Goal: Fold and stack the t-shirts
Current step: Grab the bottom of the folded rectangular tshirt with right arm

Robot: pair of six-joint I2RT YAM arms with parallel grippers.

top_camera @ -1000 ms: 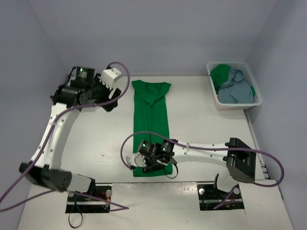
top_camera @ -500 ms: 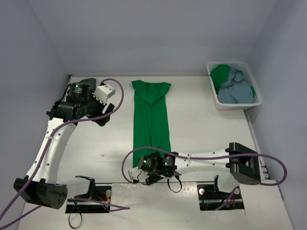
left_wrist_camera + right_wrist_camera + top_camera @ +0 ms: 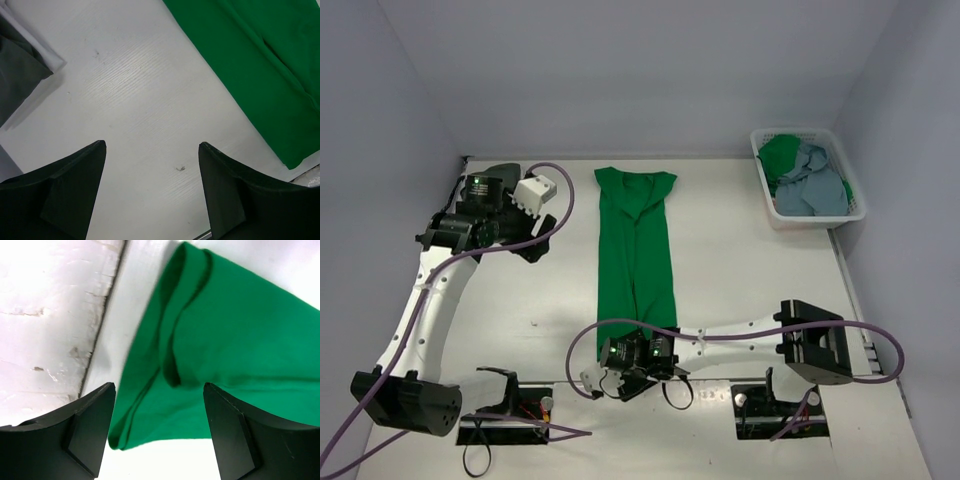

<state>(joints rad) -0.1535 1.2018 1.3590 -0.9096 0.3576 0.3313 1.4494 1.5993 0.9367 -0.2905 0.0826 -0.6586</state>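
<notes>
A bright green t-shirt [image 3: 635,250] lies as a long narrow strip down the middle of the table, collar at the far end. My right gripper [image 3: 625,372] is open at the shirt's near hem, by the table's near edge. In the right wrist view the gripper [image 3: 159,387] straddles the rumpled green hem [image 3: 225,340] without holding it. My left gripper [image 3: 532,238] is open and empty over the bare table left of the shirt. In the left wrist view the gripper [image 3: 152,144] sees the green shirt [image 3: 250,65] at upper right and a dark grey shirt [image 3: 15,70] on white cloth [image 3: 47,55] at upper left.
A white plastic laundry basket [image 3: 767,205] stands at the back right, holding a green shirt [image 3: 780,155] and a light blue-grey shirt [image 3: 815,190]. The table's near edge [image 3: 95,340] runs close by the right gripper.
My right gripper has drawn back along the green shirt to its near hem at the table edge. My left gripper has moved a little left and nearer, still open.
</notes>
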